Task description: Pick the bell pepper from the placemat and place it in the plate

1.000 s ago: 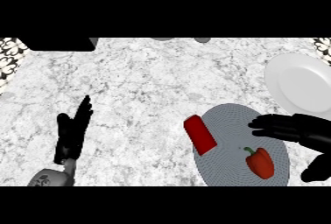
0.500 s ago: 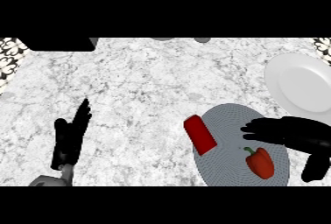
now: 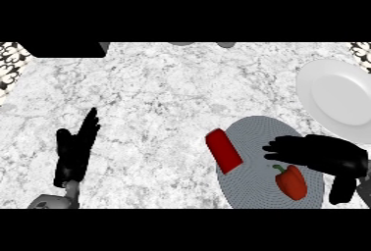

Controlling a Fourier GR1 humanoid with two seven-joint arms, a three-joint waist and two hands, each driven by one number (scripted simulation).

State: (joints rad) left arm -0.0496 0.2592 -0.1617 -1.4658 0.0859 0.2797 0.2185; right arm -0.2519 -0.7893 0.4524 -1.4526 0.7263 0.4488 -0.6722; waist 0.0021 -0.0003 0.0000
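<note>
We see the bell pepper (image 3: 291,181) lying on the placemat (image 3: 253,142), below the plate (image 3: 340,95). Right hand (image 3: 326,154) spread above the pepper, holding nothing. Left hand (image 3: 74,149) straight-fingered, far left of placemat.

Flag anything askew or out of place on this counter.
One thing: a red block lies tilted half off the placemat's left edge, partly on the counter. The pepper lies on the mat and the plate looks intact. Nothing is spilled.
</note>
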